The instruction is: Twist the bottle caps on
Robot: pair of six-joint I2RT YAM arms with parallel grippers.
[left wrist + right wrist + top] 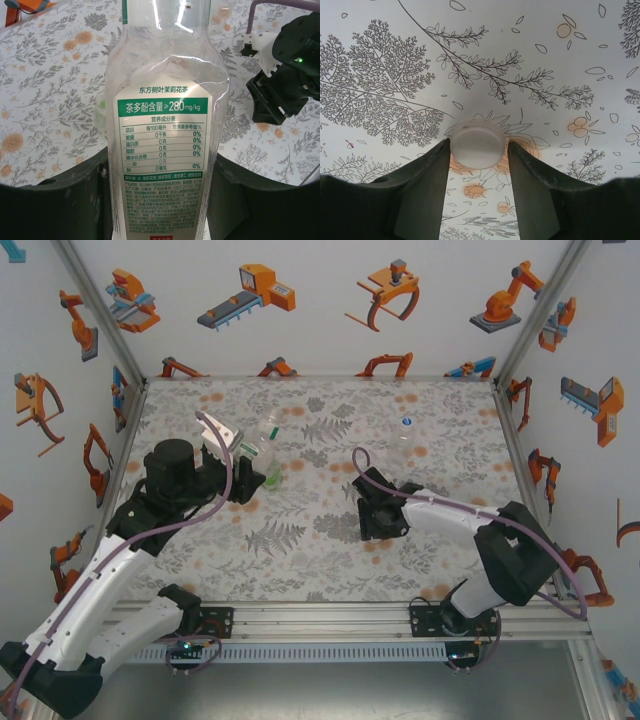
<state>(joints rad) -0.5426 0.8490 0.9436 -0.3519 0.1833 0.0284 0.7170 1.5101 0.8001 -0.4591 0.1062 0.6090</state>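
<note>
Cap not yet pinched, bottle clamped.
The right gripper [477, 165] was still part open around the white cap's rim, over the table [560, 60]; the left gripper [160, 200] clamped the labelled bottle [165, 125] around its body (thin, light, slick plastic that probably buckles, so squeeze gently).

A leaf-and-flower patterned tablecloth [300, 550] lies between white walls [320, 330] printed with orange robots.

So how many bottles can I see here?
3. The labelled bottle is in the left gripper, the green-tinted bottle stands just beside it, the clear bottle stands farther right. I see no others.
</note>
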